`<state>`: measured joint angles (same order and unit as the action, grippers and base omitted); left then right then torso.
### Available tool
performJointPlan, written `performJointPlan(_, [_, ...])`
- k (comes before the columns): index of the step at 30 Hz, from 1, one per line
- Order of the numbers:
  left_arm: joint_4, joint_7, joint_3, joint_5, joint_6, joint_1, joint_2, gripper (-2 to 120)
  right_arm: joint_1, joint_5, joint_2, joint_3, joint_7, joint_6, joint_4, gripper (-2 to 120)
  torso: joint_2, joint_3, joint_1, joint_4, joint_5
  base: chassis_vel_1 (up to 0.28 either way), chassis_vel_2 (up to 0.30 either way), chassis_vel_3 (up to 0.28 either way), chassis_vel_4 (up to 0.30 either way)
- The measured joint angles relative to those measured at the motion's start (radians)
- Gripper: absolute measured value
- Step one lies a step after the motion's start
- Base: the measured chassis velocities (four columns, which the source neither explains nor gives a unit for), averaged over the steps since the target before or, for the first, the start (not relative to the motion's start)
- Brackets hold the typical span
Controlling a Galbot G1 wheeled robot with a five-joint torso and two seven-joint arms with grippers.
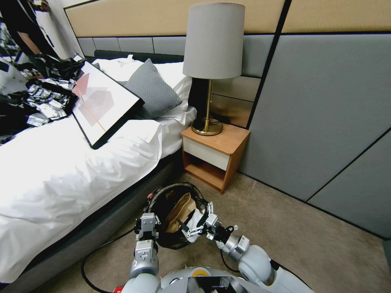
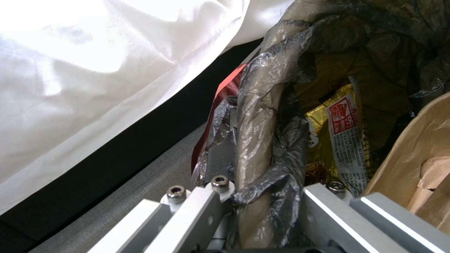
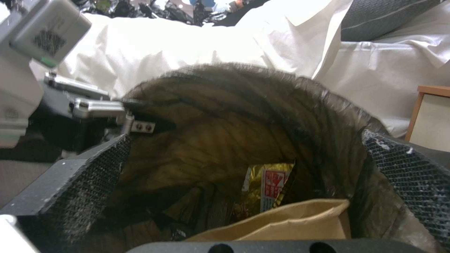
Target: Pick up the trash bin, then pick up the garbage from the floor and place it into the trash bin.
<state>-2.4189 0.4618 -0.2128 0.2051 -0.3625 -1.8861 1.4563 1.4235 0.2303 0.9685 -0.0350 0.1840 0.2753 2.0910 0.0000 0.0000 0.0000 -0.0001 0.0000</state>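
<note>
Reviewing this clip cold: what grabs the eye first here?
The bag-lined trash bin, held up between both arms beside the bed, with a brown paper bag and yellow wrapper inside. The left gripper clamps its rim; the right gripper hangs open over its mouth.

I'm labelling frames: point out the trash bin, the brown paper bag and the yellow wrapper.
trash bin (image 1: 173, 188): head view, far rim.
brown paper bag (image 1: 181, 211): head view, its side.
yellow wrapper (image 3: 262, 186): right wrist view, its printed label.

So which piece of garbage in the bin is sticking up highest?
The brown paper bag: it stands tall against the trash bin rim, near the right hand, while the yellow wrapper lies deep down.
</note>
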Motion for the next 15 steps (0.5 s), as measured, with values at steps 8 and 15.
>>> performJointPlan(8, [-0.005,0.0,-0.004,0.0,0.0,-0.001,-0.001,1,-0.001,-0.042,0.008,0.027,-0.015,-0.006,-0.003,102,0.0,0.0,0.0,0.0001,0.0,0.0,0.0,0.0,0.0])
performJointPlan(15, [-0.005,0.0,-0.003,-0.004,0.0,-0.002,-0.001,1,0.001,-0.046,0.017,0.059,-0.016,0.001,0.008,100,0.0,0.0,0.0,0.0,0.0,0.0,0.0,0.0,0.0])
